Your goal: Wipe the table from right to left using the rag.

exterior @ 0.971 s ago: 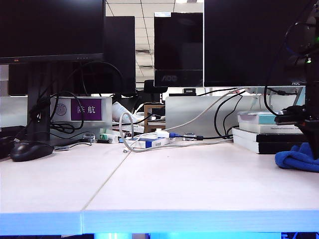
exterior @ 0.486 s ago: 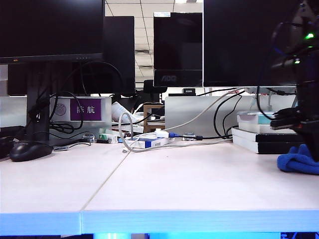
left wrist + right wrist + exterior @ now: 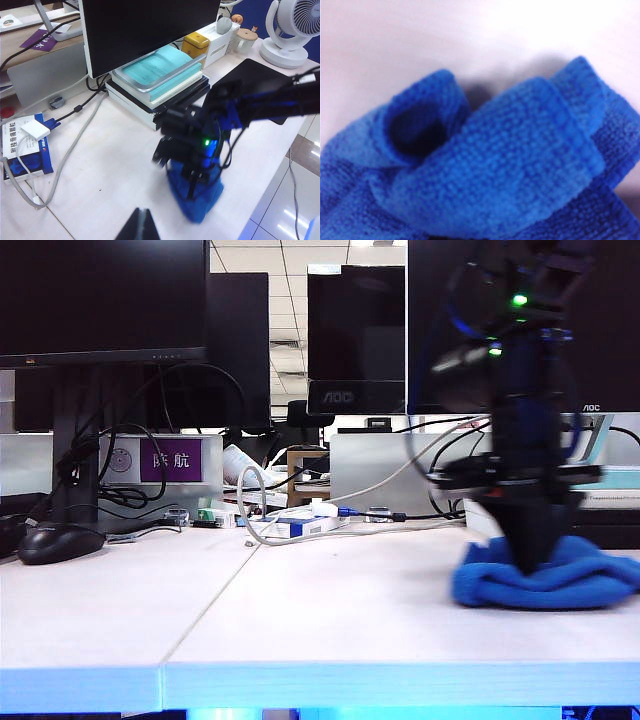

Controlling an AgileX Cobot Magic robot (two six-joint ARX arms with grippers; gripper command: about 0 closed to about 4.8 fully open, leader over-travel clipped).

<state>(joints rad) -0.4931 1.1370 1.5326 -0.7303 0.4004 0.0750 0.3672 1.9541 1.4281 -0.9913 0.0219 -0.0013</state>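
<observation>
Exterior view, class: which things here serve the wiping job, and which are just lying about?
Part of the job: rag; table; right gripper, shut on the rag.

Just lying about: mouse; monitors; books; cables.

Rag point(image 3: 545, 582): bright blue terry, looped pile, darker blue in the folds. Table point(image 3: 330, 620): pale whitish wood-grain, one thin dark seam, front edge lit light blue. Right gripper point(image 3: 528, 558): black, on a black arm tinged blue, with a green light above. Left gripper point(image 3: 140, 226): outside this view. Mouse point(image 3: 60, 542): black. Monitors point(image 3: 100, 300): black screens. Sign point(image 3: 172, 459): purple with white characters. Books point(image 3: 157, 75): teal cover over white and black. Cable point(image 3: 262, 510): pale grey.
</observation>
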